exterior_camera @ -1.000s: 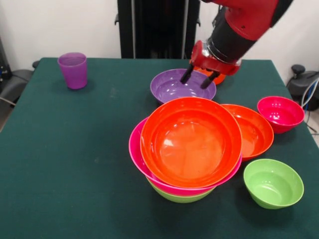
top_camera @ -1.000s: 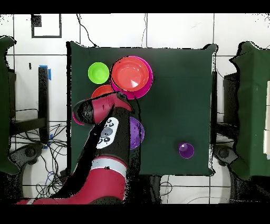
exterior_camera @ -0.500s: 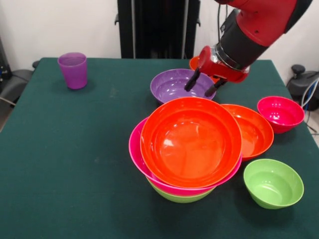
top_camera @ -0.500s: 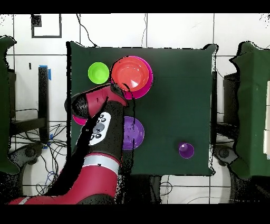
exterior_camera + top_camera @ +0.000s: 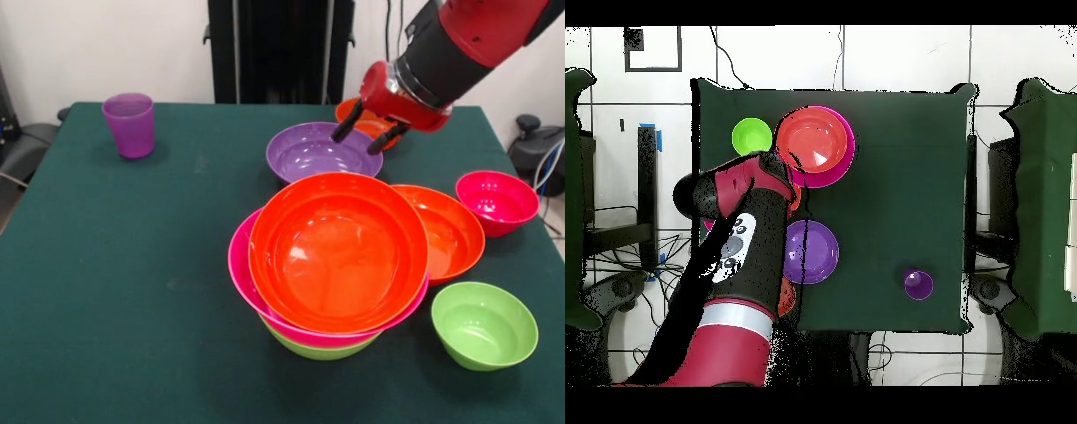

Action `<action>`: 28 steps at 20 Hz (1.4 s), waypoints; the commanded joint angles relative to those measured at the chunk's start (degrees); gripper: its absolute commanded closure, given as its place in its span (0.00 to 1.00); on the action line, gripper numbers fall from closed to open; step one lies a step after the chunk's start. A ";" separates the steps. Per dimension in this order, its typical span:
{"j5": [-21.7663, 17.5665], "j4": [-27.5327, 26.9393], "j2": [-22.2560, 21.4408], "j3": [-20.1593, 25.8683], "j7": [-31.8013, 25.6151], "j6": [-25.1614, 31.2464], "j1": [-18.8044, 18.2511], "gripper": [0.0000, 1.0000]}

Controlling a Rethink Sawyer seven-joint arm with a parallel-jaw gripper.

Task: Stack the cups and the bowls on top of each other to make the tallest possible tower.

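While tool hangs spread, empty over purple bowl | step: choosing next pc | nxt: rise, draw back to the right, still empty

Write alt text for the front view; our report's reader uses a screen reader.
A red robot arm holds its open, empty gripper above a purple bowl, behind a tower of orange, pink and green bowls on a green table.

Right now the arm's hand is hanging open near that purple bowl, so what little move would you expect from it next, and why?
Probably a little further up and to the right, away from the purple bowl. The hand hangs open and empty above the far right rim of the purple bowl, beside a small orange bowl. The tower has only three bowls so far, and several more lie loose around it.
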 commanded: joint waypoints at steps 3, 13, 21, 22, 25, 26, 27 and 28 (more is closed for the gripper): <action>0.10 0.85 -4.11 -0.50 6.37 10.37 2.90 0.00; 1.79 -2.25 -2.02 -0.56 10.30 12.47 4.15 0.00; 14.34 2.51 -0.51 5.90 15.02 1.03 -0.07 0.00; 15.96 3.30 -0.34 6.43 15.17 -0.66 -0.48 0.00; 19.95 5.97 -0.11 8.36 14.86 -7.05 -1.86 0.00; 20.91 6.64 0.04 8.93 14.54 -9.12 -2.18 0.00; 21.73 6.93 0.42 9.37 14.41 -10.69 -2.42 0.00; 22.52 7.39 0.61 9.84 14.06 -12.29 -2.69 0.00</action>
